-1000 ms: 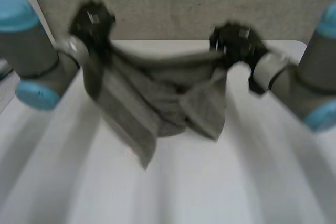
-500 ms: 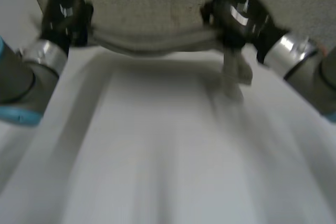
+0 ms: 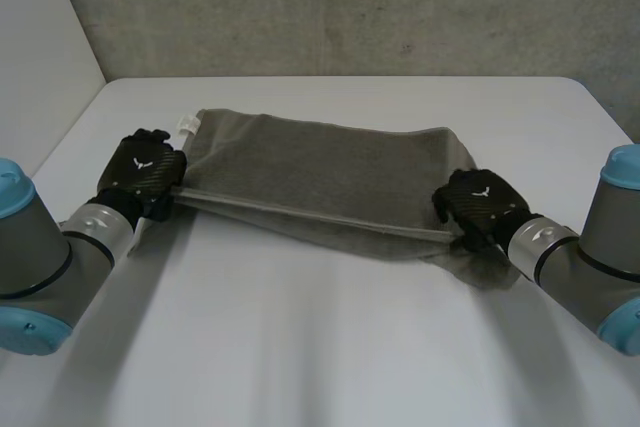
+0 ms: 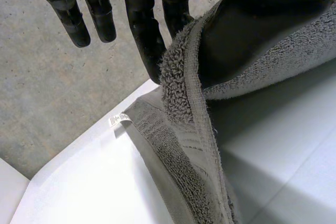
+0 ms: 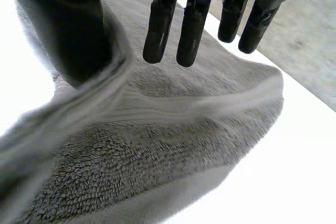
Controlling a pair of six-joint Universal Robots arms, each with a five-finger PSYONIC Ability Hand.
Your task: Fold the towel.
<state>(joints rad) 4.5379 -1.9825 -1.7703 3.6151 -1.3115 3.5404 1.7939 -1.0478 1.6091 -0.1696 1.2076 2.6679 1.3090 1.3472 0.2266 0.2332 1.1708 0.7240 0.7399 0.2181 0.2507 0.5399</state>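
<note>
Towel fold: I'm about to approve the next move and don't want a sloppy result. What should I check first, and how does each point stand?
1. The towel lies on the table, not hanging: ok.
2. The left robot hand pinches the towel's near edge at its end: ok.
3. The right robot hand grips the other end: cannot tell.
4. The held edge runs straight between both hands: ok.
5. The layers line up: not ok, the lower layer sticks out past the held edge near the right robot hand.
</note>
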